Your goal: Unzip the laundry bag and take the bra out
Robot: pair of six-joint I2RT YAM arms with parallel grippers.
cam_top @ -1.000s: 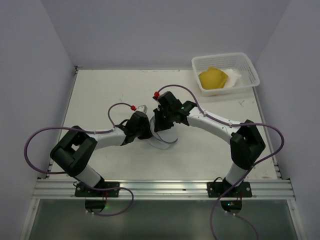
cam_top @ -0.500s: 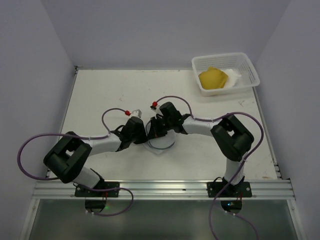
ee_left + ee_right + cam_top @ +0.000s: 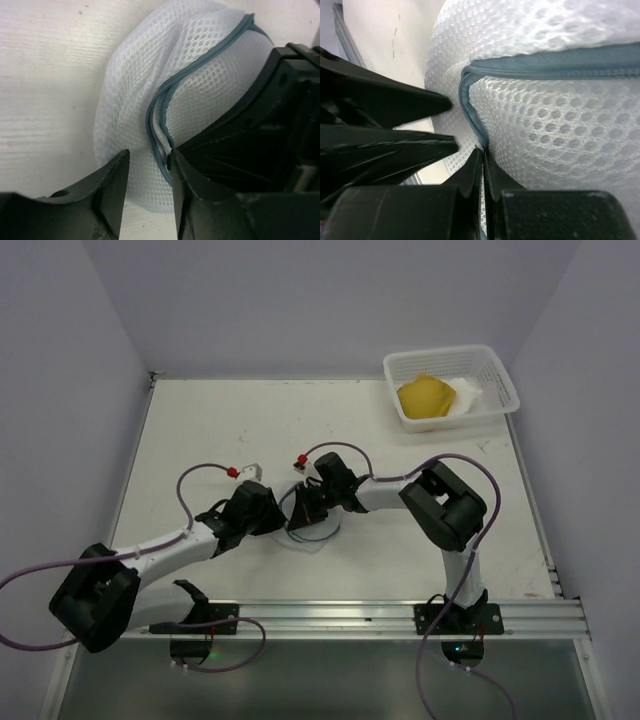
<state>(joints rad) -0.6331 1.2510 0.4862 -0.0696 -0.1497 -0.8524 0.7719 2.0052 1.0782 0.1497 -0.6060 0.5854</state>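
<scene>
Laundry bag [image 3: 150, 65] sits on the table [image 3: 250, 420], front middle, between both arms. Its zipper [image 3: 550, 65] looks partly open, and no bra shows. The right gripper [image 3: 482, 155] is clenched on the zipper seam. The left gripper [image 3: 148, 161] stands released, astride the mesh. The rest of the unzipping and the removal are both left to do.

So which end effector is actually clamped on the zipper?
The right end effector: its jaws are pinched shut on the zipper. On the left end effector they stand apart.
</scene>
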